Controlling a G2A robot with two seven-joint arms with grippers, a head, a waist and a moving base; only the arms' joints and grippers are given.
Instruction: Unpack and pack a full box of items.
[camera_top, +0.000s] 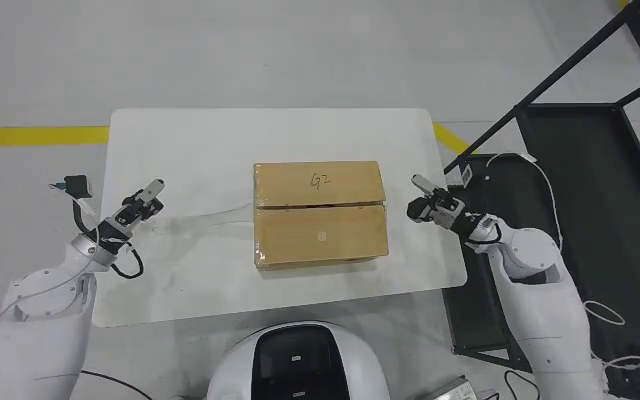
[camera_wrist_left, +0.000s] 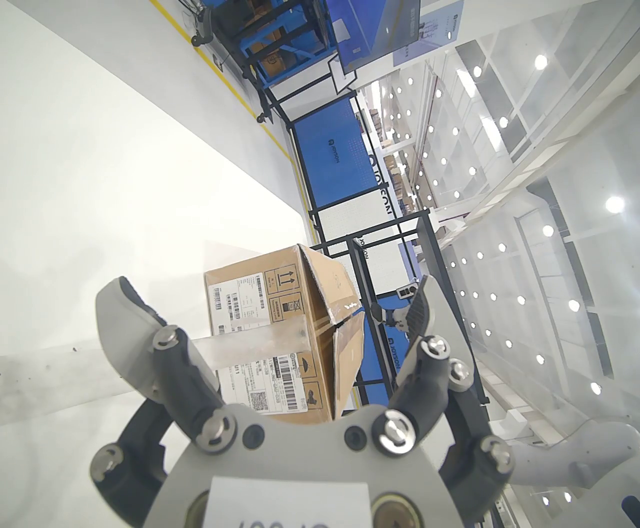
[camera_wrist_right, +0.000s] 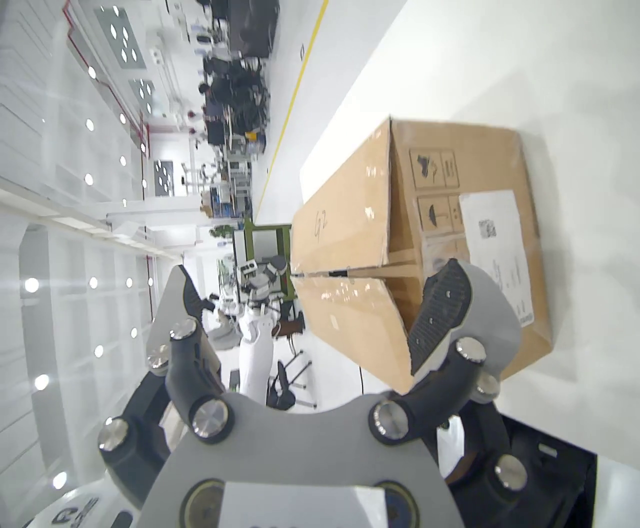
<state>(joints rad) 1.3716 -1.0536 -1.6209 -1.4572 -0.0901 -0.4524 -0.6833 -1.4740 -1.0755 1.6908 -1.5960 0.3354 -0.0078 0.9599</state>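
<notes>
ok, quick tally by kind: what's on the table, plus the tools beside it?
cardboard box: 1, closed
tools: 2, left tool and right tool, both open and empty
Total: 3

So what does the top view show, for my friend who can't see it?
A closed cardboard box lies in the middle of a white table. The robot's left end effector and right end effector are open, one on each side of the box, apart from it.
</notes>
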